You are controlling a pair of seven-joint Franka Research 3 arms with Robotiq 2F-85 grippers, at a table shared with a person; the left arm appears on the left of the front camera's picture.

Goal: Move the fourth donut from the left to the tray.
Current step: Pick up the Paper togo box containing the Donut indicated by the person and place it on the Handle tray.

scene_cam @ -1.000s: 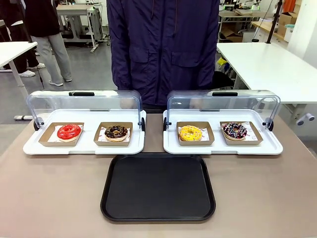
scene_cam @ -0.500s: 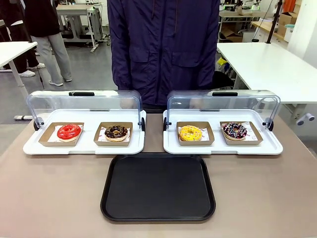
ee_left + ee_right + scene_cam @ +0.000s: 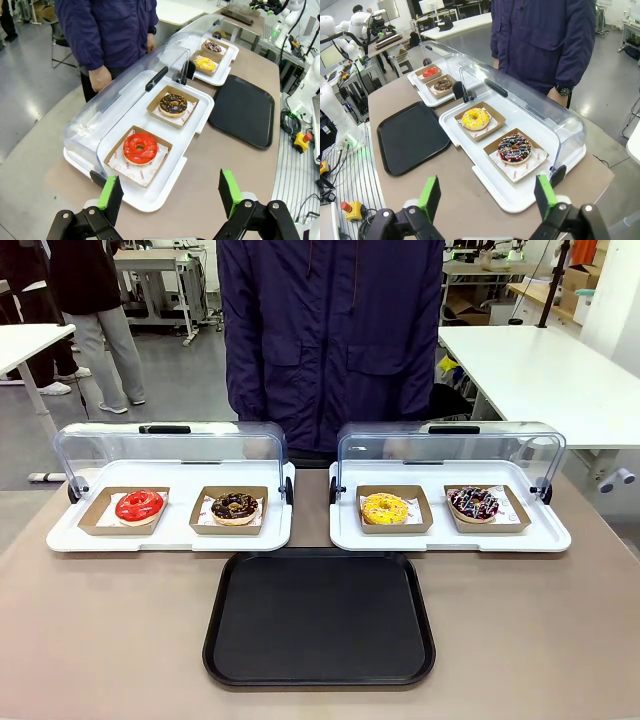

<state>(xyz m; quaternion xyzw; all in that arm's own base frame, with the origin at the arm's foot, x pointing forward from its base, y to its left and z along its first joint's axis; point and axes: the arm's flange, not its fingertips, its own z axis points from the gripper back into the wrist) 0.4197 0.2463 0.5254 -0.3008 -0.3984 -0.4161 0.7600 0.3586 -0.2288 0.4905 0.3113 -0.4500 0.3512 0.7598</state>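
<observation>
Left claw (image 3: 169,194) hangs spread wide and empty at the row's left end, well away from the target. Black tray (image 3: 320,620) lies mid-worktop. Fourth donut (image 3: 515,148) sits at the far right, under the raised lid (image 3: 535,107), just ahead of the right claw (image 3: 487,196), which is also spread and empty. The right arm looks nearer.

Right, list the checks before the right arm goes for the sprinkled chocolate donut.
1. Right gripper open: ok.
2. Clear lid raised over the fourth donut: ok.
3. Donut seated in its cardboard holder, apart from the yellow donut: ok.
4. Room on the tray to set it down: ok.
5. Person's hand behind the lid, away from the donut: ok.
6. Holder lifts free of its paper: cannot tell.
</observation>
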